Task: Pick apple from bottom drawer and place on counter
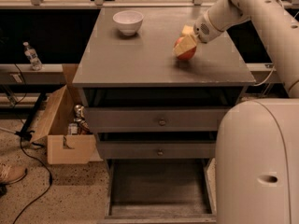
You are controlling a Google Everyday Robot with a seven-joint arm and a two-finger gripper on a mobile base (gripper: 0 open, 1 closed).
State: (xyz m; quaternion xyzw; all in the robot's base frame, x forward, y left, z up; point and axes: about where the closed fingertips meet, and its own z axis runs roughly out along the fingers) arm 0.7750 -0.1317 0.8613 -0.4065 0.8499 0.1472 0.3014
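The red apple with a yellowish patch is at the right side of the counter, touching or just above its surface. My gripper reaches in from the upper right and is opening at the apple, its pale fingers covering the apple's top. The bottom drawer is pulled open below the two shallower drawers, and its box interior shows nothing inside.
A white bowl stands at the back of the counter. My white base fills the lower right beside the open drawer. A cardboard box, a water bottle, a cable and a shoe are at the left.
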